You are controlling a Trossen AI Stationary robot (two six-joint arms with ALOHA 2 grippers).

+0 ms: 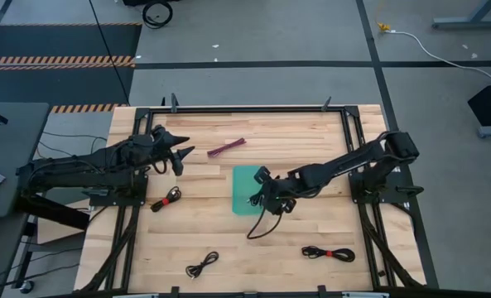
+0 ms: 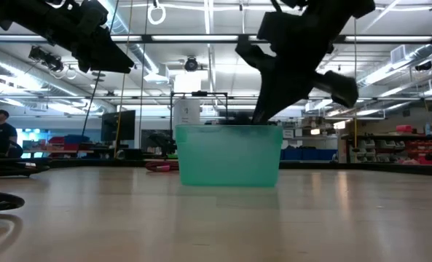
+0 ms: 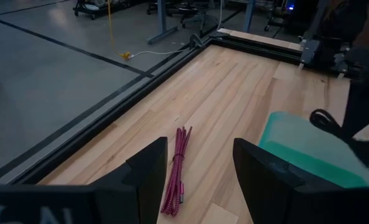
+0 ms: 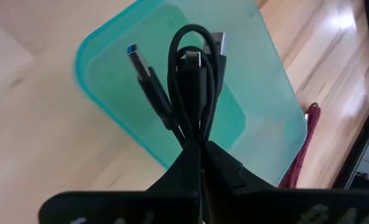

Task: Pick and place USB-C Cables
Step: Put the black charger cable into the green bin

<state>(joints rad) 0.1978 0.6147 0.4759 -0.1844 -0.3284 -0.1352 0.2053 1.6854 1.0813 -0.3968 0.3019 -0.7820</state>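
Right gripper [image 4: 200, 149]: your fingers are clamped on a looped black cable [image 4: 187, 81], held just above the teal tray [image 1: 243, 186] near the table's middle. Left gripper [image 3: 200, 171]: fingers partly open and empty, raised above the table [image 1: 311, 136] at its left, near the maroon cable [image 1: 226, 147]. Remaining stock: you have three black cables [image 1: 166, 199] [image 1: 202, 265] [image 1: 329, 253] lying apart on the wood.
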